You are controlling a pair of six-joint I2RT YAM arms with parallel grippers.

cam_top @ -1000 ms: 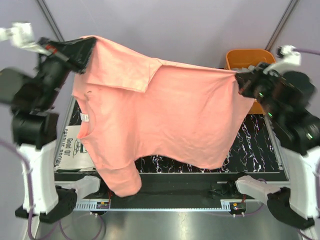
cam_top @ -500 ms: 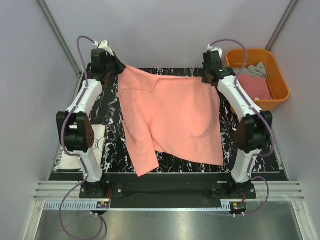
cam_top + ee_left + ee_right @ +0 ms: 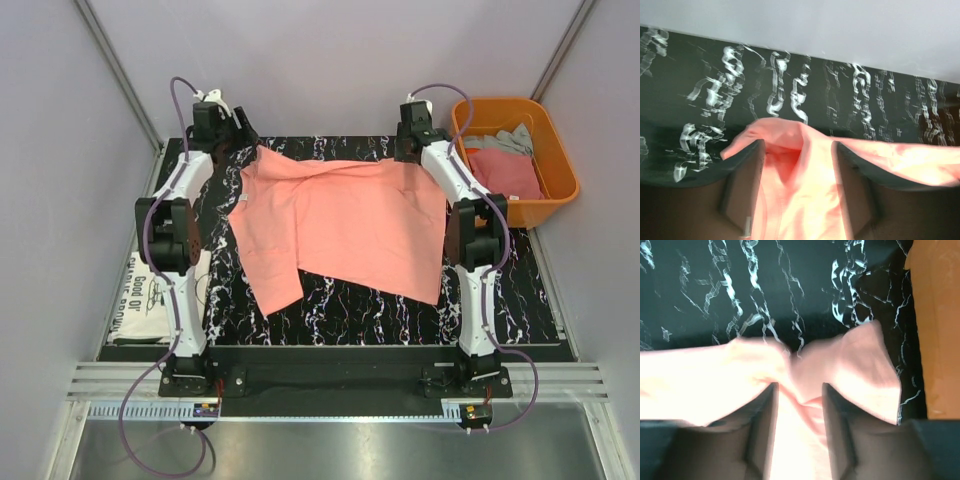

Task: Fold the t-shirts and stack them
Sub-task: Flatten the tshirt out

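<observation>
The salmon-pink t-shirt [image 3: 340,225] lies spread on the black marbled table [image 3: 350,300], slightly rumpled, one sleeve pointing toward the near left. My left gripper [image 3: 243,143] is at its far left corner and my right gripper [image 3: 405,152] at its far right corner. In the left wrist view the jaws of the left gripper [image 3: 799,167] stand wide apart with pink cloth [image 3: 805,200] loose between them. In the right wrist view the right gripper [image 3: 799,402] also shows parted jaws over a fold of the shirt [image 3: 860,365].
An orange tub [image 3: 500,103] stands at the far right with a grey t-shirt [image 3: 510,138] and a deeper pink one [image 3: 512,172] inside. A white t-shirt with black lettering [image 3: 150,295] lies on the table's near left corner. Grey walls close in behind.
The shirt came down from hanging in the air to lying on the table. Both arms stretched to the far edge and both grippers opened off the shirt's corners.
</observation>
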